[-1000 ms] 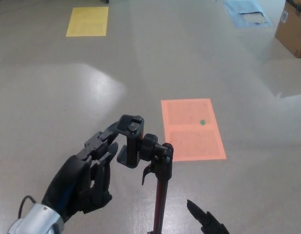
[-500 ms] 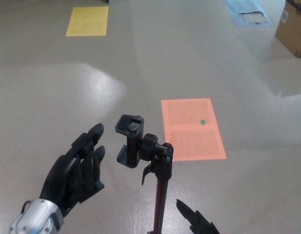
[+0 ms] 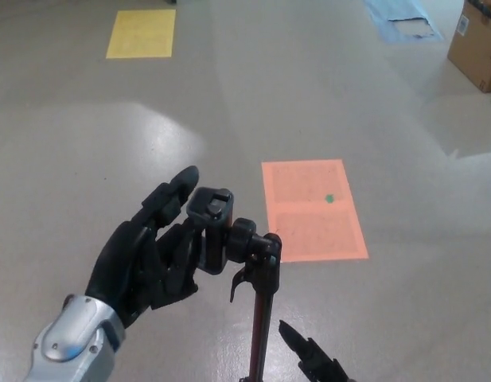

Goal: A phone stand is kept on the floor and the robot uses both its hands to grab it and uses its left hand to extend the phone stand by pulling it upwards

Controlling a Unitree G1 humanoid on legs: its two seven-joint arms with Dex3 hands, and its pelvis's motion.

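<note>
The phone stand [image 3: 257, 318] rises upright at lower centre; left hand [image 3: 150, 255] spread beside its clamp, right hand [image 3: 317, 364] unclear; grey floor [image 3: 86, 159].

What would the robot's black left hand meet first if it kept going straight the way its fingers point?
Most likely the black phone clamp atop the phone stand: the open left hand sits right beside it, fingers aimed up-right at it. Depth is unclear, so contact cannot be confirmed.
</note>
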